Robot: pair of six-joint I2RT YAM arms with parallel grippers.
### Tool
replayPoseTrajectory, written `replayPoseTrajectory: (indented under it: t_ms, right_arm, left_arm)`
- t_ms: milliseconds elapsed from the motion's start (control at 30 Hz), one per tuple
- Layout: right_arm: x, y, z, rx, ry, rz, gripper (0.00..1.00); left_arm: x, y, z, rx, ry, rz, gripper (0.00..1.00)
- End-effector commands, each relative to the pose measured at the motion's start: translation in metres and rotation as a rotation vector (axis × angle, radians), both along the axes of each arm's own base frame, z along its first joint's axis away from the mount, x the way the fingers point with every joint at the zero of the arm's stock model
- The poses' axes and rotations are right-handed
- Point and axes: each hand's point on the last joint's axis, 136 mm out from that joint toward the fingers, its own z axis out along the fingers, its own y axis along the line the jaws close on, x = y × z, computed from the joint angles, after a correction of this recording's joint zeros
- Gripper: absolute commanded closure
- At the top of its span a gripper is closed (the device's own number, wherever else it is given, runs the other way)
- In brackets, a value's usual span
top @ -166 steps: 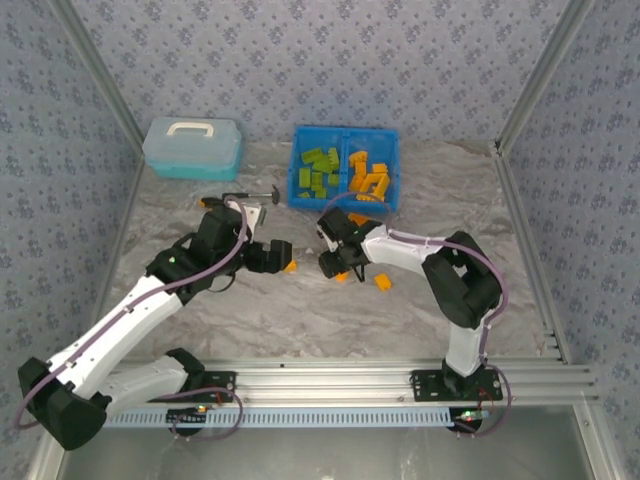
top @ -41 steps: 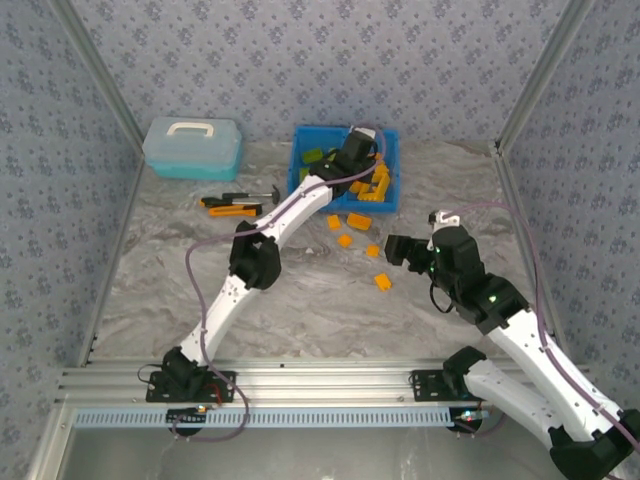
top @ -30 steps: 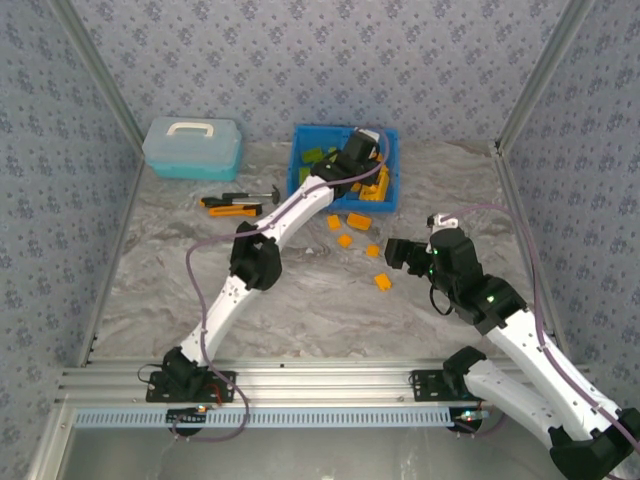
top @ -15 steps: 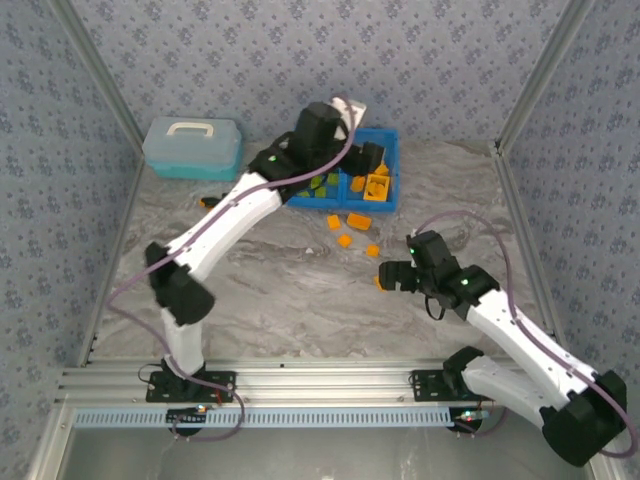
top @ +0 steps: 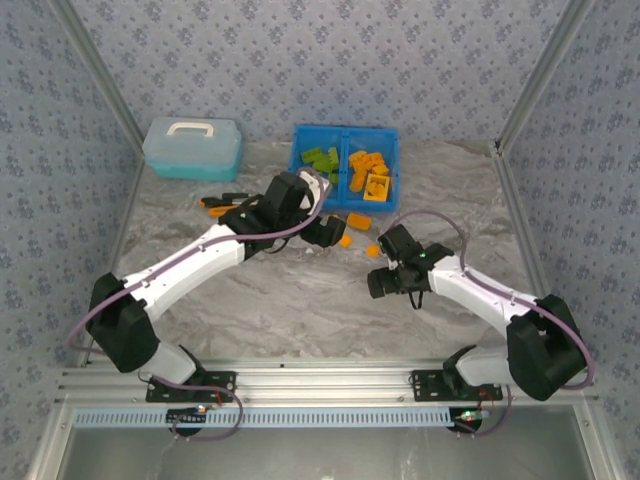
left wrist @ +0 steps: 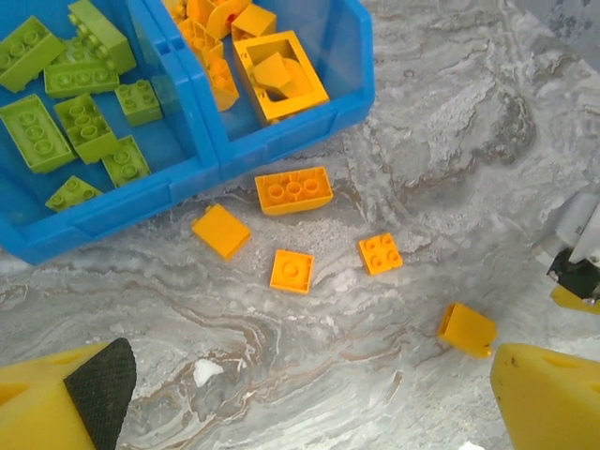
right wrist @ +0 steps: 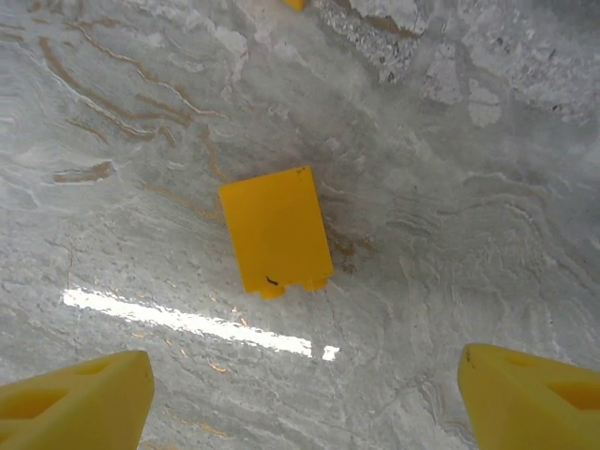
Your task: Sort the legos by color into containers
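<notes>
The blue bin (top: 345,128) holds lime green legos (top: 318,168) in its left compartment and orange legos (top: 368,172) in its right one. In the left wrist view the bin's front wall (left wrist: 309,120) shows, with several loose orange bricks on the table before it: a wide one (left wrist: 293,189), a flat one (left wrist: 221,231), two small ones (left wrist: 292,271) (left wrist: 381,253) and one tipped over (left wrist: 467,329). My left gripper (top: 325,231) (left wrist: 309,412) hangs open over them, holding nothing. My right gripper (top: 384,284) (right wrist: 305,403) is open just short of an orange brick (right wrist: 275,230) lying on its side.
A pale teal lidded box (top: 192,147) stands at the back left. An orange-and-black utility knife (top: 222,206) lies left of the left arm. Metal frame rails run along the table's sides and front edge (top: 330,378).
My left arm has pulled back from over the bin to the table in front of it, its jaws spreading wide. My right gripper has moved left and down over a loose orange brick, its jaws narrowing somewhat.
</notes>
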Motion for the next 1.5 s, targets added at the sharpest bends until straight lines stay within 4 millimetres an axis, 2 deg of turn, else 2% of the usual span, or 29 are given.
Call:
replayPoseTrajectory:
  t_ms: [0,67,167,333,500,600,633,700,900,967,1033,1200,1300,1467]
  right_arm:
    - [0.028,0.021,-0.026,-0.07,0.02,0.044,0.37]
    - [0.027,0.026,-0.034,-0.079,0.035,0.058,0.42]
    - [0.028,0.034,-0.041,-0.09,0.042,0.069,0.43]
    - [0.027,0.033,-0.052,-0.108,0.067,0.046,0.52]
    - [0.025,0.03,-0.048,-0.125,0.056,0.028,0.66]
    - [0.029,0.036,-0.024,-0.065,-0.004,0.012,0.69]
    - [0.032,0.038,-0.01,-0.034,-0.04,-0.001,0.7]
    - [0.038,0.039,0.021,0.026,-0.116,-0.024,0.71]
    - [0.062,0.033,0.135,0.238,-0.418,-0.115,0.7]
    - [0.078,0.028,0.168,0.293,-0.517,-0.158,0.69]
    - [0.096,0.023,0.188,0.326,-0.579,-0.194,0.69]
    - [0.16,0.021,0.216,0.357,-0.624,-0.235,0.7]
    - [0.208,0.02,0.206,0.329,-0.595,-0.264,0.7]
    - [0.275,0.022,0.179,0.306,-0.536,-0.309,0.7]
  left_arm:
    - [-0.022,0.029,-0.033,0.029,0.052,0.049,0.01]
    - [-0.02,0.031,-0.03,0.027,0.031,0.059,0.01]
    - [-0.018,0.031,-0.022,0.013,0.005,0.064,0.01]
    - [-0.017,0.039,-0.01,-0.026,-0.047,0.103,0.01]
    - [-0.019,0.058,-0.006,-0.031,-0.088,0.169,0.01]
    - [-0.023,0.066,0.001,-0.056,-0.119,0.186,0.01]
    - [-0.024,0.068,0.004,-0.068,-0.133,0.189,0.01]
    - [-0.026,0.072,0.009,-0.084,-0.159,0.192,0.01]
    - [-0.037,0.076,0.025,-0.132,-0.207,0.156,0.01]
    - [-0.04,0.076,0.03,-0.157,-0.22,0.148,0.01]
    - [-0.042,0.076,0.032,-0.178,-0.224,0.145,0.01]
    - [-0.048,0.081,0.033,-0.189,-0.201,0.157,0.01]
    - [-0.053,0.086,0.03,-0.184,-0.176,0.167,0.01]
    - [-0.06,0.097,0.021,-0.145,-0.124,0.195,0.01]
